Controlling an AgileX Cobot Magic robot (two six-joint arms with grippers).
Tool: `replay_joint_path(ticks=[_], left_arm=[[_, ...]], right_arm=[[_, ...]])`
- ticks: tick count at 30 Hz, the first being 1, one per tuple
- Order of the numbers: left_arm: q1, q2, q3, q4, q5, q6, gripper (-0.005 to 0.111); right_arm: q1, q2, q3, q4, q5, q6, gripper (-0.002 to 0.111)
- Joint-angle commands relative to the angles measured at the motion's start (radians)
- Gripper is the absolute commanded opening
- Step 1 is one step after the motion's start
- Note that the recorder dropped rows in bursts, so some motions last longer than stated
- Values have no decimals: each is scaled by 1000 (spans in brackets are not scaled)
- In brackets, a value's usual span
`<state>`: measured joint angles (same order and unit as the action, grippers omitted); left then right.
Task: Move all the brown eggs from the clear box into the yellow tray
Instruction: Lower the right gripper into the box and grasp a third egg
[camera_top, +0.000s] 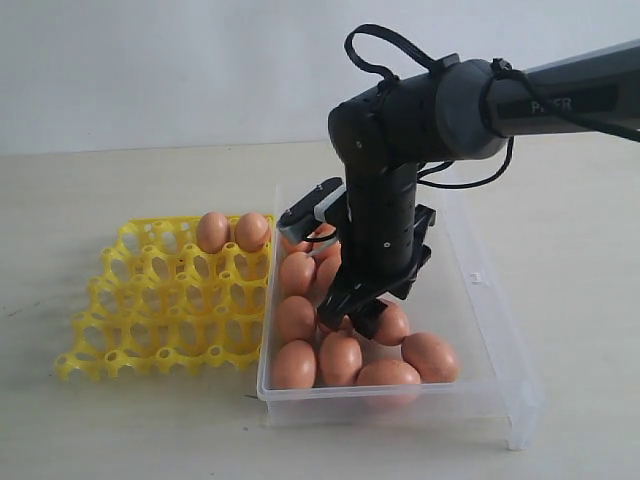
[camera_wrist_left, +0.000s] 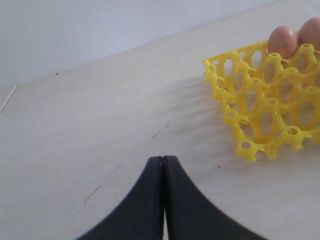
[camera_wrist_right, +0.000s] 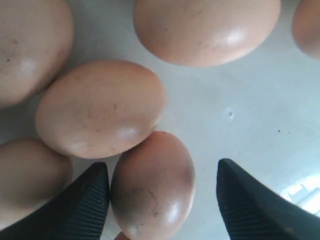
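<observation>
The clear box (camera_top: 483, 282) holds several brown eggs (camera_top: 340, 357) bunched at its near end. My right gripper (camera_top: 355, 318) reaches down into the box among them. In the right wrist view the right gripper (camera_wrist_right: 162, 163) is open, straddling one brown egg (camera_wrist_right: 152, 185). One ribbed finger (camera_wrist_right: 90, 202) lies against that egg and the other finger (camera_wrist_right: 245, 200) stands apart from it. The yellow tray (camera_top: 165, 300) lies left of the box with two eggs (camera_top: 212, 231) (camera_top: 251, 231) in its back row. My left gripper (camera_wrist_left: 163, 159) is shut and empty over bare table near the tray's corner (camera_wrist_left: 250, 145).
More eggs (camera_wrist_right: 100, 107) (camera_wrist_right: 205, 27) crowd close around the straddled egg on the box floor (camera_wrist_right: 240, 120). The box's left wall sits right against the tray's edge. The right arm's body hides part of the box's far half. The left arm does not show in the exterior view.
</observation>
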<state>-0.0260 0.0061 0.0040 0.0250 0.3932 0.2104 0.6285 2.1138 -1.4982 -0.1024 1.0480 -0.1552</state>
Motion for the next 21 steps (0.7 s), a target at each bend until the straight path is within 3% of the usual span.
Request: replay_joint_path(ticks=[1,9,12,17,21], left_arm=[[-6,-6,-4,0,-5,-6,0],[-6,-6,-4,0,-5,-6,0],[-6,-6,-4,0,-5,-6,0],[-6,-6,-4,0,-5,-6,0],[-6,-6,-4,0,-5,-6,0]], right_arm=[[-17,6,1,-14,-24,-10,60],[-27,36,1,-14,-8,-24,56],[-27,37,1,-14,-4,-27,42],[-27,37,1,-34,42,-27,0],[-27,28,1,-35,85,-27,0]])
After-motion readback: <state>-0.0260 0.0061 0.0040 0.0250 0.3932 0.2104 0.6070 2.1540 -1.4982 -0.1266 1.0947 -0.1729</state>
